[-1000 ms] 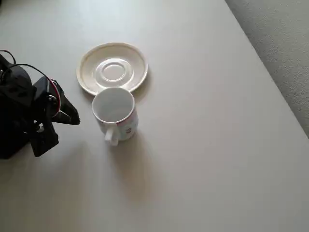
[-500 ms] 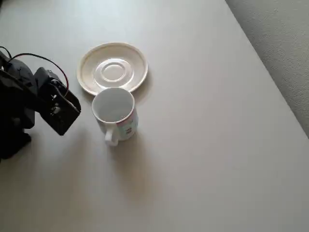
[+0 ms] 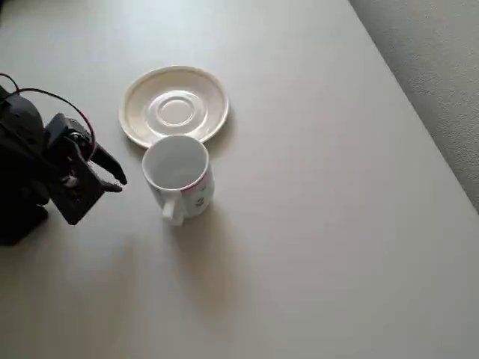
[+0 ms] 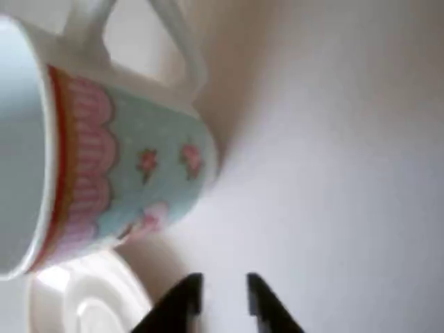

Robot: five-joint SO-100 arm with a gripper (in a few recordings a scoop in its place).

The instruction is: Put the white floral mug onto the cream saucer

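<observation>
The white floral mug stands upright on the table with its handle toward the picture's bottom. Its far side sits right at the near rim of the cream saucer, which holds nothing. My black gripper is to the left of the mug, a short way off and not touching it. In the wrist view the mug fills the upper left, lying sideways in the picture, with pink scallops and small flowers on its side. The saucer shows at the lower left. The gripper has a narrow gap between its tips and nothing in it.
The pale table stretches bare to the right of and below the mug. Its right edge runs diagonally, with grey floor beyond. My arm's black body and its wires occupy the left edge.
My wrist has turned and the gripper head has shifted slightly at the left of the mug. Its jaws now look closer together. Mug and saucer have not moved.
</observation>
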